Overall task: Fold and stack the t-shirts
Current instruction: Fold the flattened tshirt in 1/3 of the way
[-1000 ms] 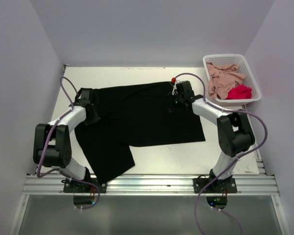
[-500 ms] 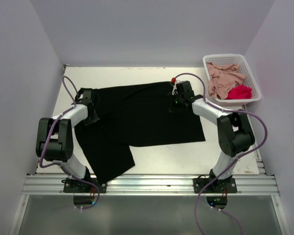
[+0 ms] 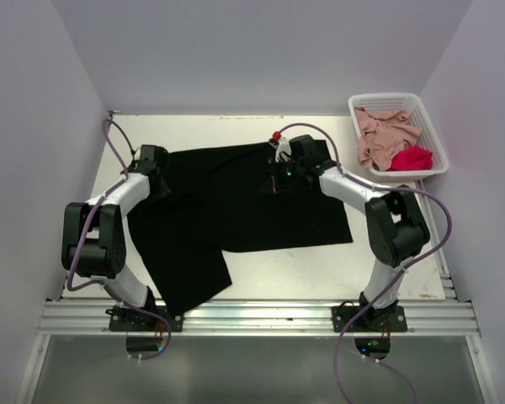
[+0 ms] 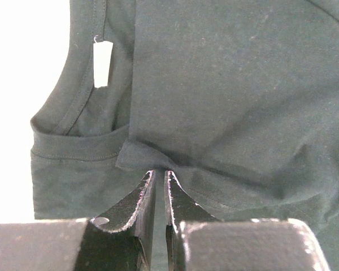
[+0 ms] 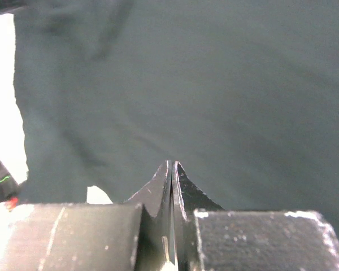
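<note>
A large black t-shirt (image 3: 244,202) lies spread on the white table, with one part hanging toward the near edge at the left. My left gripper (image 3: 157,178) (image 4: 160,172) rests at the shirt's left edge by the collar. Its jaws are a narrow gap apart, and the tips touch a small bunched fold of the cloth (image 4: 137,153). My right gripper (image 3: 275,177) (image 5: 173,164) is shut, with nothing visible between its fingers, just over the shirt's far middle part. A dusty pink t-shirt (image 3: 382,135) and a red t-shirt (image 3: 412,157) lie crumpled in the basket.
The white lattice basket (image 3: 385,98) stands at the far right corner of the table. A white label (image 4: 102,63) shows inside the black shirt's collar. Bare table (image 3: 303,273) runs along the near edge right of the hanging part, and grey walls close in on three sides.
My right gripper has slid left across the black shirt, still shut. My left gripper has shifted slightly toward the far side and its jaws have parted a little.
</note>
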Motion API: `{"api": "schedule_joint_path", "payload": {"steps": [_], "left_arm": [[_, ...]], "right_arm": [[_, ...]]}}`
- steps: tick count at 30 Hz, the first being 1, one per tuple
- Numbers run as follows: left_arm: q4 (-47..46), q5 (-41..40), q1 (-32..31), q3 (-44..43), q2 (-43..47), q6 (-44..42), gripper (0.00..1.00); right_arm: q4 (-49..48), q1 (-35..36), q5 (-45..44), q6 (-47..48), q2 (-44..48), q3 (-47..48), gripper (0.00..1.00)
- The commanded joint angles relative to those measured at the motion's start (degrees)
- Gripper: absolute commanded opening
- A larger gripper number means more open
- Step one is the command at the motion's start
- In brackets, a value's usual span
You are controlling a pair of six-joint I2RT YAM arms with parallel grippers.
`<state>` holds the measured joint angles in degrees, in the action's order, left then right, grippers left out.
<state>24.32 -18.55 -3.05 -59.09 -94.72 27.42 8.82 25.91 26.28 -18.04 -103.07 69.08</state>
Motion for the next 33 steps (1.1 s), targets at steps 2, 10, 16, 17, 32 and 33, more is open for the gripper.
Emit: {"api": "schedule_joint_path", "payload": {"steps": [2,10,16,17,32,33], "left_arm": [[-3.05,0.7,0.24,-2.17,-0.2,-1.05,0.14],[-3.31,1.67,0.24,-2.69,-0.99,-1.4,0.14],[-3.22,2.37,0.24,-3.31,-1.61,-1.4,0.14],[-3.22,2.46,0.24,-3.31,-1.7,-1.32,0.14],[-3.31,2.99,0.5,-3.31,-1.96,-1.4,0.13],[-3.31,2.99,0.5,-3.31,-2.05,-1.4,0.13]], "right_arm": [[-0.3,4.4,10.9,-1.2,-5.64,11.4,0.0],[5.68,9.33,9.14,-2.96,-17.86,26.62,0.0],[5.95,11.44,9.22,-5.68,-24.45,32.25,0.01],[5.86,11.79,9.49,-6.38,-25.16,33.3,0.03],[-0.82,13.64,16.16,-15.44,-35.62,40.42,0.31],[-0.82,13.81,16.43,-15.7,-36.23,41.22,0.31]]}}
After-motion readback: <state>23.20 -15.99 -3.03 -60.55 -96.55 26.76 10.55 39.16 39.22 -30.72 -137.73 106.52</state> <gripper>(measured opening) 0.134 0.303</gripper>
